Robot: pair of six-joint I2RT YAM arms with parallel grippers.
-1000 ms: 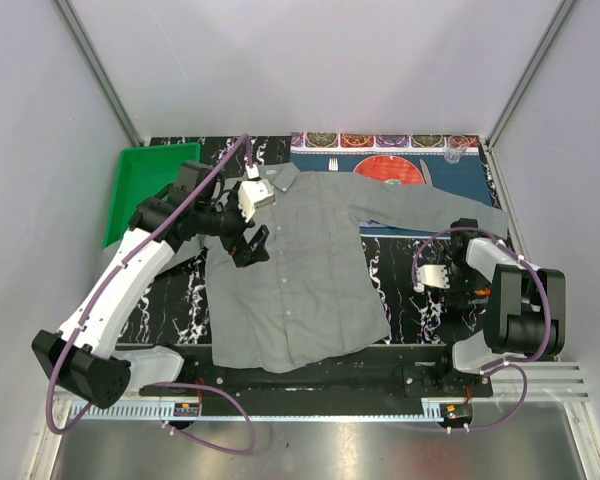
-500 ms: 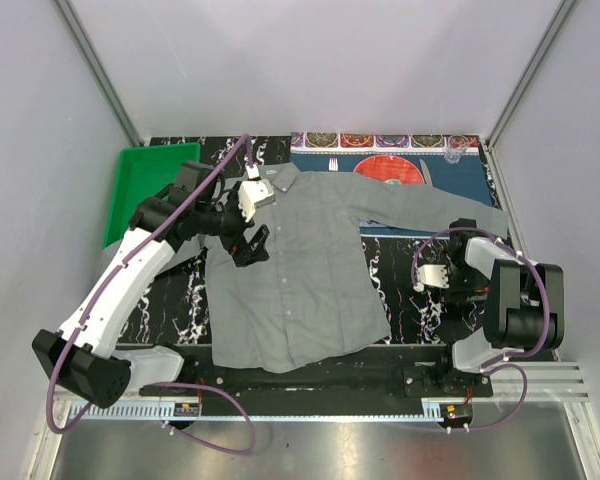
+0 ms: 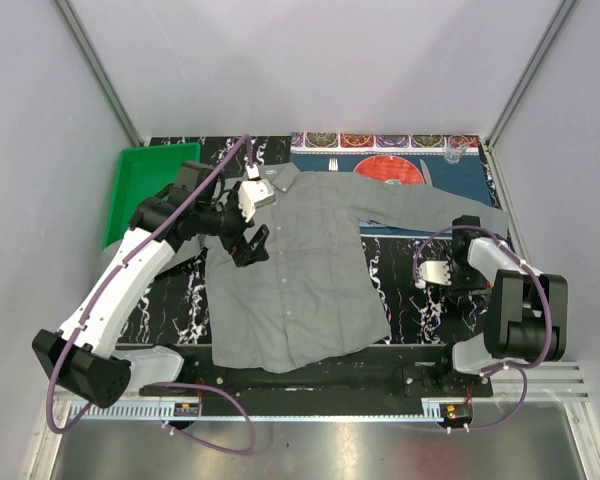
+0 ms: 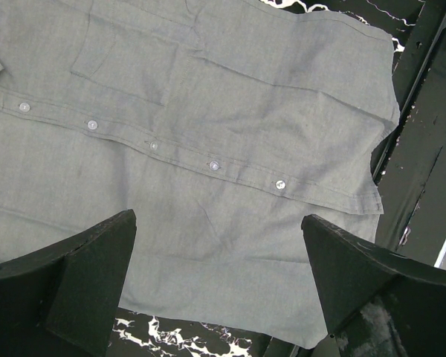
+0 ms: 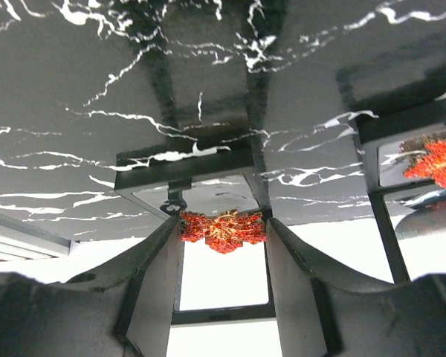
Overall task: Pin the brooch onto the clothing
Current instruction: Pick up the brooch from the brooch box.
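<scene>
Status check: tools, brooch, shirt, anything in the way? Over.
Left tool open above the shirt. Right tool straddling the brooch on the table, grip unconfirmed. Nothing blocking the shirt front.

Robot lab test cell, not a home or shop.

- Plain pale walls (image 3: 310,60) close in the back and both sides; bare aluminium frame posts (image 3: 100,70) run diagonally at upper left and upper right.
- Two robot arms, left arm (image 3: 130,270) and right arm (image 3: 520,310), are bolted to a slotted metal rail (image 3: 310,408) along the bottom edge. Sheet metal (image 3: 310,450) lies below it.
- Purple cables (image 3: 220,170) loop loose over the arms, undressed.
- Black marble-patterned counter (image 3: 400,300) fills the middle, laid out with staged props: a green tray (image 3: 140,180) at upper left, a blue patterned placemat (image 3: 470,175) at upper right, a grey shirt (image 3: 300,270) spread flat in the centre.
</scene>
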